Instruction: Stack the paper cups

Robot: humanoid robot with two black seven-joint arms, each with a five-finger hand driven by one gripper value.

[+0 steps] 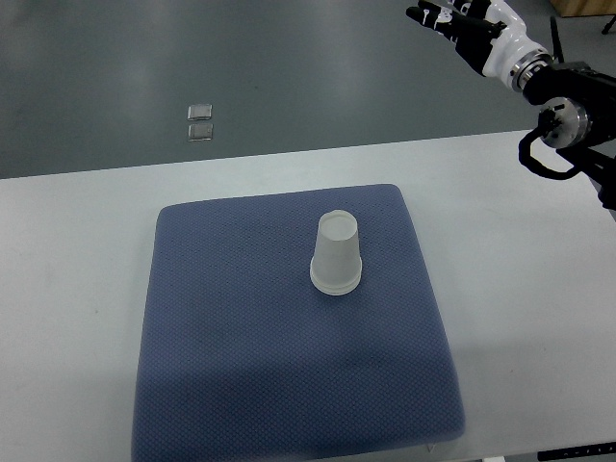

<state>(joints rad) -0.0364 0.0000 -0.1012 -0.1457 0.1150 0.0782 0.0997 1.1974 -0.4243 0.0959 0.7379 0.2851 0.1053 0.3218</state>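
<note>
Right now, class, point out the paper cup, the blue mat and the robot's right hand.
paper cup (337, 255): top view, on its side wall; it stands upside down.
blue mat (241, 356): top view, on bare fabric in front of the cup.
right hand (460, 24): top view, on the fingers, raised beyond the table's far edge.

Right arm cut off by right edge; shoulder side out of frame. Fingers of right hand clipped at top edge, spread or curl unclear. Paper cups inverted; count in stack unreadable, mouth hidden against blue mat. Mat's near edge cropped at bottom. Two small clear objects on floor too small to identify. Worktop cut off left, right, bottom.
</note>
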